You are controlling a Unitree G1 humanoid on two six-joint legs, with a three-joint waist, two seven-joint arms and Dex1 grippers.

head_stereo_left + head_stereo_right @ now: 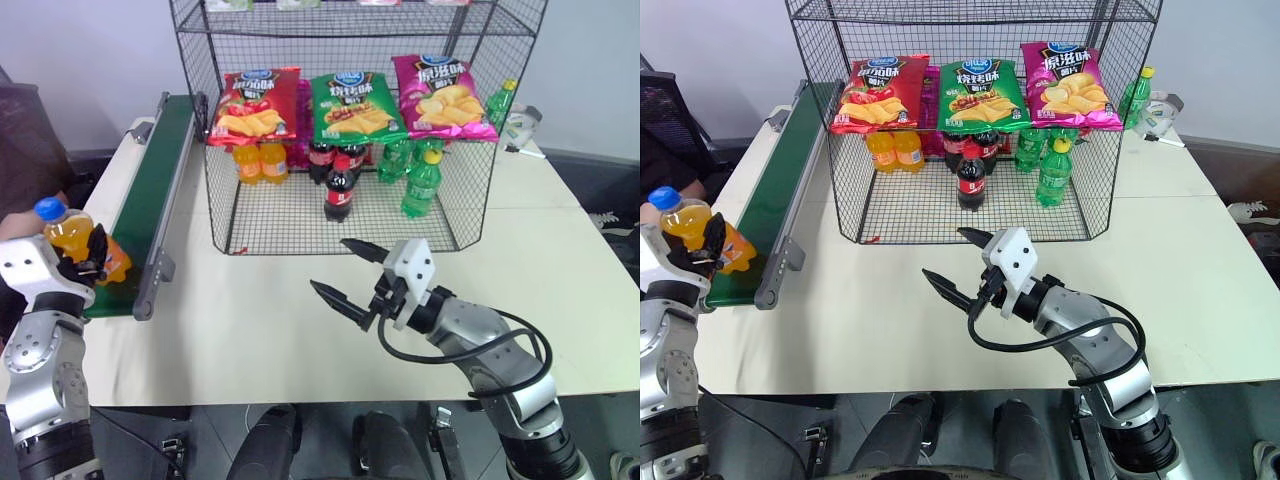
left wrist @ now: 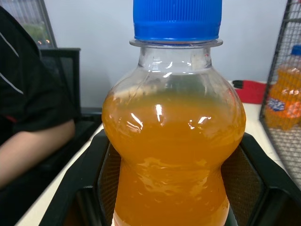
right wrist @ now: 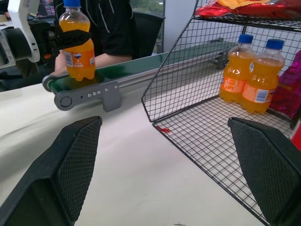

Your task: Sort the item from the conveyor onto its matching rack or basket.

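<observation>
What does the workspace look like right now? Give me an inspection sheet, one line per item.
Surface: pale table, bare in front of the rack.
Job's things: orange soda bottle upright at the near end of the green conveyor; black wire rack holds two orange sodas, cola bottles and green bottles under three crisp bags.
Clutter: a green bottle and a white object beyond the rack's right side.
Grippers: left claw shut on the orange soda bottle; right claw open, holding nothing, above the table.
Cables: black cable looped along the right arm.
Surroundings: a person's arm beside the conveyor.
</observation>
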